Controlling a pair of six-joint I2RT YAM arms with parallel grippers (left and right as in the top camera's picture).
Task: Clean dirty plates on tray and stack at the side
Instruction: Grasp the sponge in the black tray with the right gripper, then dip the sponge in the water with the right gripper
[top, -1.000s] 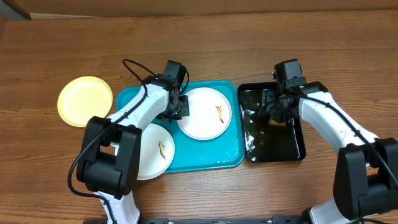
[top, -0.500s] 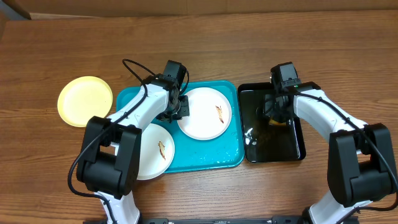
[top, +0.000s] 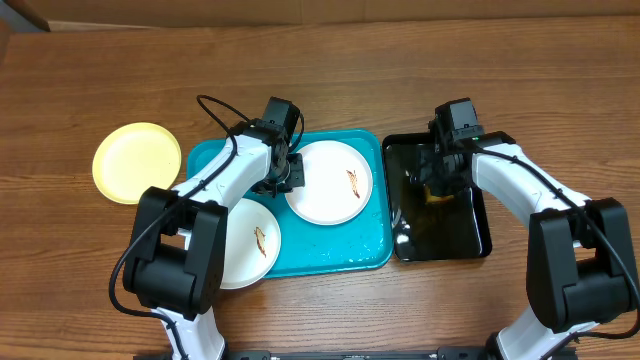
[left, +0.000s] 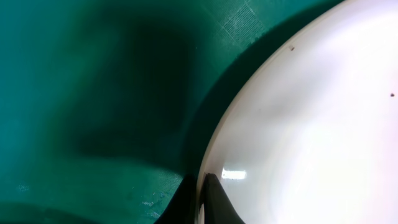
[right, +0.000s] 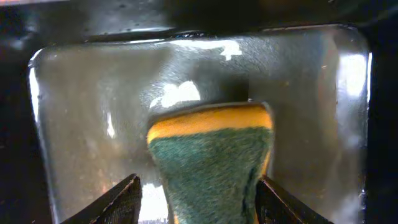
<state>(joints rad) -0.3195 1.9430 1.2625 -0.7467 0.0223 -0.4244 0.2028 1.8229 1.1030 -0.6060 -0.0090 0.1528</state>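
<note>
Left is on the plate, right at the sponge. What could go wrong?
The left gripper pinches only the far plate's rim; scrubbing pressure could slip or tip it. The sponge at the right gripper is over a wet black tray and may drip in transit. The near plate overhangs the blue tray's edge under the left arm and could get knocked.

Brown wood-grain table (top: 560, 90); soft, even light
</note>
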